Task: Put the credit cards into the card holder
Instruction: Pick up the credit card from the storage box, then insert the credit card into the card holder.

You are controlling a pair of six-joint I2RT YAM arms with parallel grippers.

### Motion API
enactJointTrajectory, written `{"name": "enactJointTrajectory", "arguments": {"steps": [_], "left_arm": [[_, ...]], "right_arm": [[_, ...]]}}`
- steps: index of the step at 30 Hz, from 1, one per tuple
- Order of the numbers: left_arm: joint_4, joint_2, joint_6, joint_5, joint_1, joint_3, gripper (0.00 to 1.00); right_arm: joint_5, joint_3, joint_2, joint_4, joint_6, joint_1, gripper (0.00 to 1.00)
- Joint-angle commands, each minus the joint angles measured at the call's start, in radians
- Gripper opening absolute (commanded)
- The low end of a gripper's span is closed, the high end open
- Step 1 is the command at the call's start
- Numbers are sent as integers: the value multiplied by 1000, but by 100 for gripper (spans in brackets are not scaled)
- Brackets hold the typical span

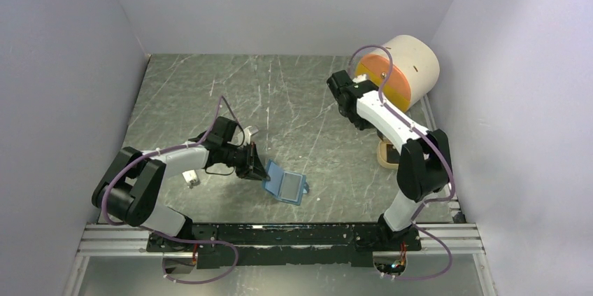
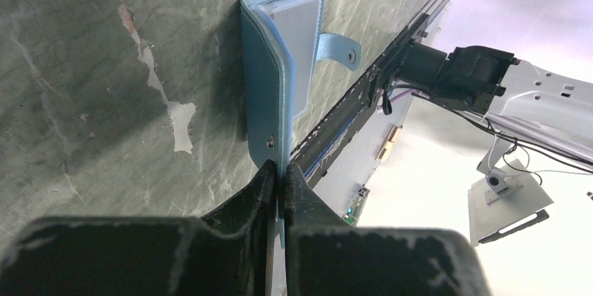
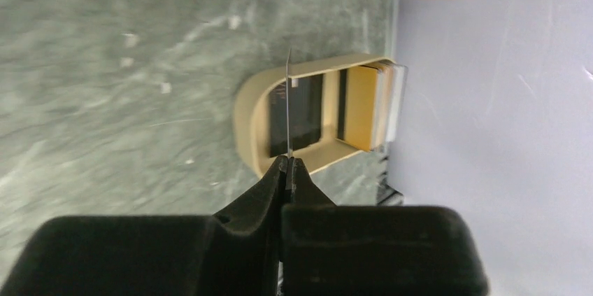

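Pinching one flap of the blue card holder, the left gripper has both fingers pressed together on the flap's near edge, with no gap between them. In the left wrist view the flap stands up edge-on from the table. The paler inner panel shows on the holder's right side, and a small blue strap with a snap sticks out past it.

From the top camera the holder lies open toward the front middle of the table, just right of the left gripper. The raised flap is at the fingers and the other half is flat, its grey-blue inside facing up. A small white clip sits by the left arm's forearm, apart from the holder.

The right gripper is closed on a thin card, seen edge-on as a pale line rising from the fingertips. In the right wrist view this card lines up over the tan tray; whether it touches the tray I cannot tell. A dark card lies inside the tray, with an orange-yellow piece next to it and pale edges at the end nearest the wall.

In the top view the right gripper is at the back right of the table, just beside the cream drum with its orange front, and well apart from the card holder. The right arm hides most of the tray there
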Motion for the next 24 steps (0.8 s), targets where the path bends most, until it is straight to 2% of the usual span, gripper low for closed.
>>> {"name": "enactJointTrajectory", "arguments": {"steps": [1,7,12,16,24], "left_arm": [[13,-45,-36,-3,14,8,9],[151,-81,-192,-3,14,-1,9],[328,-75,-339,-10,14,-37,9],[444,-72,-429,-69,-3,-89,9],[340,7,-397,-188,-57,-73,9]], "right_arm": [[-151,58,-73,18,49,67,0],[-299,31,-130,190,84,191,0],[-536,-70,-219,382,143,209,0],[-705,-175,-314,535,172,210,0],[-1012,-400,-383,826,316,211,0]]}}
